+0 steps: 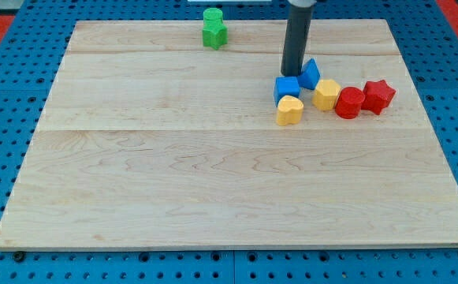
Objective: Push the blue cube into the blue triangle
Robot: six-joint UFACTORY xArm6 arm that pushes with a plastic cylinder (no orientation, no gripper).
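The blue cube (286, 87) sits right of the board's middle, in the upper half. The blue triangle (310, 73) lies just to its upper right, touching or nearly touching it. My tip (293, 72) stands at the cube's top edge, in the corner between the cube and the triangle, touching or almost touching both. A yellow heart (289, 111) sits right below the blue cube, against it.
A yellow hexagon-like block (326, 94) lies right of the cube, then a red round block (349, 102) and a red star (377, 95). Two green blocks (214, 28) sit at the board's top edge, left of the rod. The wooden board (213, 181) lies on a blue pegboard.
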